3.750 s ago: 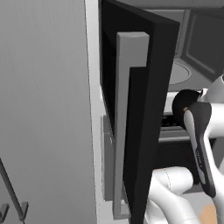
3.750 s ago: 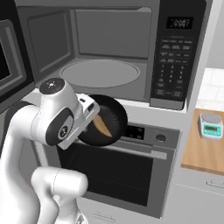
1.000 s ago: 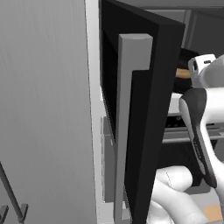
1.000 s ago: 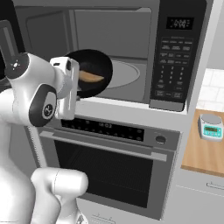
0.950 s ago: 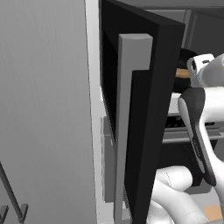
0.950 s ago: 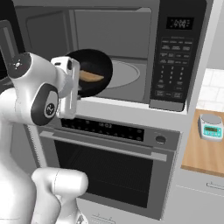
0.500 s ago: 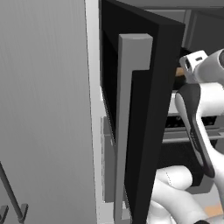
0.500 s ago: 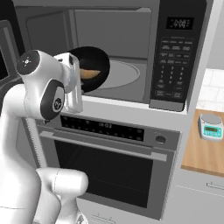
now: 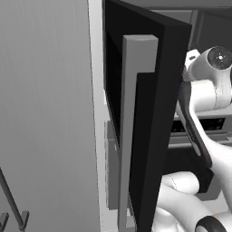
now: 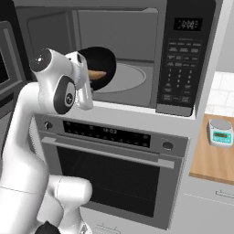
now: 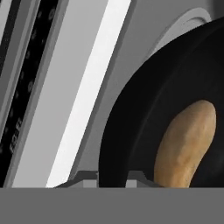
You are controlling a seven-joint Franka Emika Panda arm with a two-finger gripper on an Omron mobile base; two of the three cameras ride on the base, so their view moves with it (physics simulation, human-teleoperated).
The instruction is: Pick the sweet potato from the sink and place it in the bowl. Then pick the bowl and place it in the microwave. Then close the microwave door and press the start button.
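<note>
My gripper (image 10: 89, 77) is shut on the near rim of the black bowl (image 10: 103, 63). It holds the bowl tilted at the left of the microwave (image 10: 123, 36) opening, just above the round turntable (image 10: 125, 78). The sweet potato (image 10: 97, 74) lies inside the bowl. In the hand view the bowl (image 11: 148, 105) is close up with the sweet potato (image 11: 186, 144) in it, and the gripper (image 11: 111, 178) clamps the rim. The microwave door (image 9: 149, 113) stands swung wide open to the left. The sink is out of view.
The microwave's keypad and display panel (image 10: 182, 50) is to the right of the cavity. Below is an oven (image 10: 114, 169) with a control strip. A small kitchen scale (image 10: 220, 132) sits on the wooden counter (image 10: 212, 160) at the right. A grey cabinet wall (image 9: 45, 113) is left of the door.
The arm has risen and carried the bowl with the sweet potato up and forward into the mouth of the microwave. The door has moved slightly.
</note>
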